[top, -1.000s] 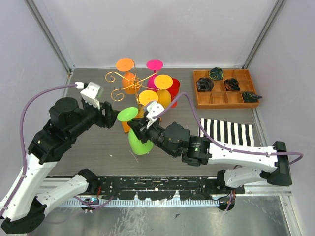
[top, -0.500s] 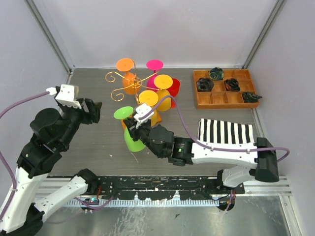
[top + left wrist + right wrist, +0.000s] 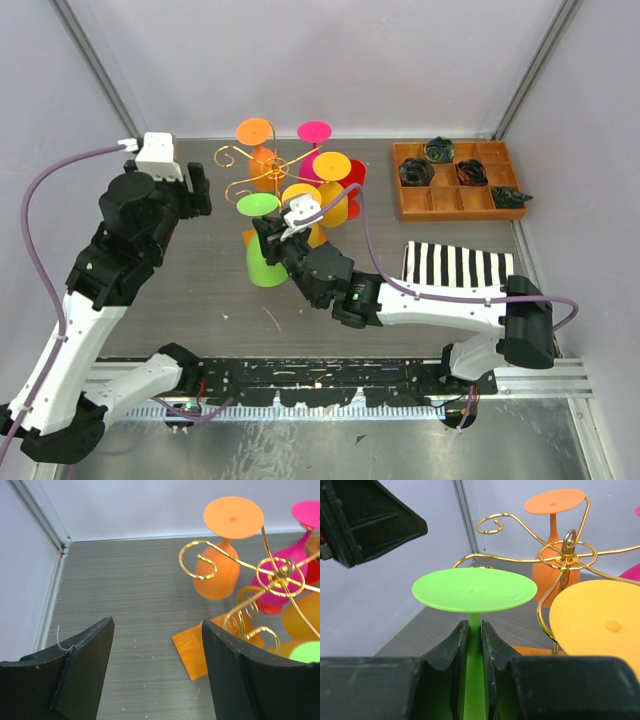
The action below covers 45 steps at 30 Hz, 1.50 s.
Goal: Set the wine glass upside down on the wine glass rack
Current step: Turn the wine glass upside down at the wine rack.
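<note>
- Just left of the wine glass rack's (image 3: 262,172) post, the green wine glass (image 3: 264,262) is held upside down, foot up and bowl down, above the surface (image 3: 200,290).
- The right end effector (image 3: 474,630) is clamped on the glass's thin stem just under the round foot; the right wrist view shows both fingers (image 3: 451,645) pressed against it.
- The left end effector (image 3: 156,625) is spread wide with nothing between its fingers, off to the left of the rack and apart from it.
- Done so far, by my reading: the glass is picked up, inverted, and brought beside the gold scroll arms.
- Other glasses already hang inverted: an orange glass (image 3: 258,140), a pink glass (image 3: 314,135), and yellow ones (image 3: 331,168), plus a red glass (image 3: 354,182) at the far side.
- Not yet done: the green foot sits near the level of the wire, but the stem is in no scroll. A gold arm runs just behind the foot in the right wrist view; whether they touch I cannot tell.
- Left to do, as I judge it: slide the stem into a free curl so the foot rests on the wire, then release.
- At the right, well apart, lie a wooden tray (image 3: 400,182) and a striped cloth (image 3: 460,268).
</note>
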{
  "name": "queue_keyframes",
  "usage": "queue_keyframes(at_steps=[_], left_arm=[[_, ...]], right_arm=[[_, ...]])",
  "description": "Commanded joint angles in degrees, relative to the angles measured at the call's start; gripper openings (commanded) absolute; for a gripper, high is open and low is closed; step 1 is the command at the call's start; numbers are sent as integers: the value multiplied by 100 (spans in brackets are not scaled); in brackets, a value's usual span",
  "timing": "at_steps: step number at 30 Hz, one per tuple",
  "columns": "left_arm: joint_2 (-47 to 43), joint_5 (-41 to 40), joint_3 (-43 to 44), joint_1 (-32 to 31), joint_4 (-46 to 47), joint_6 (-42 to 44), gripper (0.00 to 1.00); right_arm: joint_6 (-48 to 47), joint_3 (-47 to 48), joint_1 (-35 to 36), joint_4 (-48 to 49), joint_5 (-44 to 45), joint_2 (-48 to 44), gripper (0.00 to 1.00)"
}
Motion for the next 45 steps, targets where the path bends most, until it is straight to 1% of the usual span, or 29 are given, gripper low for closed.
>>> queue_keyframes(at_steps=[1,4,6,9,13,16,19,21,25,29,31,36,45], left_arm=[[201,74,454,354,183,-231,78],[476,210,668,594,77,-378,78],[673,496,824,849,29,-524,79],[979,1178,1078,1314,15,-820,79],[1617,2411,1433,1950,37,-1224,79],[2150,3521,1723,2384,28,-1495,74],[2497,4222,1866,2634,79,-1695,64],[2604,4385,1865,2701,78,-1727,60],[2623,4561,1614,2794,260,-1806,61],[2641,4968,1357,2924,602,-2111,60],[2673,5038,1327,2946,625,-2150,57],[2714,5120,1249,2960,644,-2199,44],[2627,5393,933,2956,943,-2360,39]], right_arm=[[-21,45,-16,726,130,12,0],[-80,140,-66,726,105,116,0],[-124,201,-101,722,104,189,0],[-170,269,-158,719,112,266,0],[-158,268,-209,692,101,283,0],[-135,239,-212,663,88,245,0],[-120,230,-223,640,66,217,0],[-115,226,-221,640,52,204,0],[-114,237,-221,635,12,203,0],[-121,243,-217,613,-17,212,0],[-113,246,-221,600,-14,212,0],[-118,226,-221,590,-2,181,0],[-188,263,-230,595,15,186,0]])
